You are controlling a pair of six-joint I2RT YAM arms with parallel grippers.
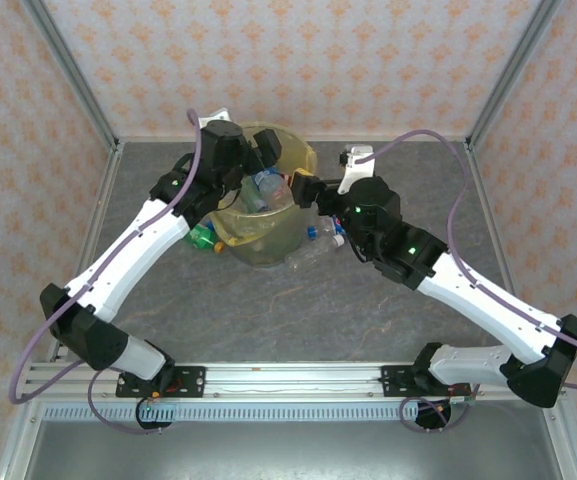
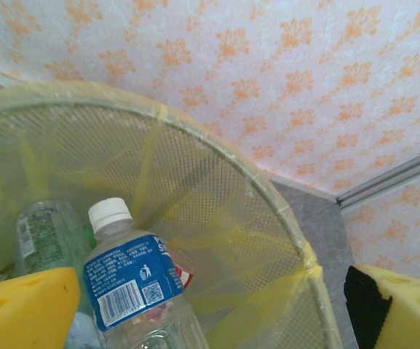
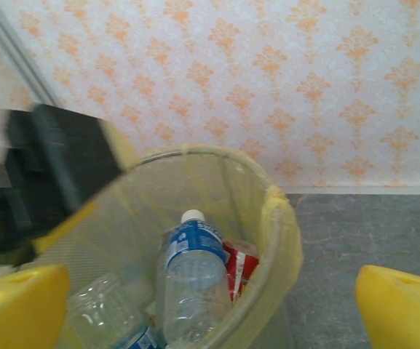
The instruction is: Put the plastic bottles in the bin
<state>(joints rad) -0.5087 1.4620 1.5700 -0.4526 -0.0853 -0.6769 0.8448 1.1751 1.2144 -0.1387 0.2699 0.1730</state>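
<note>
Directly under both grippers stands the bin (image 1: 260, 246), its yellow liner folded over the mesh rim. The left gripper (image 2: 213, 291) hangs over the opening with its yellow fingers (image 2: 28, 309) spread wide and nothing clamped between them. The right gripper (image 3: 211, 280) faces it from the opposite rim, equally wide apart and empty. Below the left gripper, close beside one finger, a blue-labelled bottle (image 2: 133, 280) stands inside the bin, with a red-labelled bottle (image 3: 240, 267) behind it. Back toward the right wrist a clear bottle (image 1: 311, 256) lies on the table (image 1: 268, 320) against the bin's base. An orange-capped green bottle (image 1: 203, 238) lies beneath the left arm.
</note>
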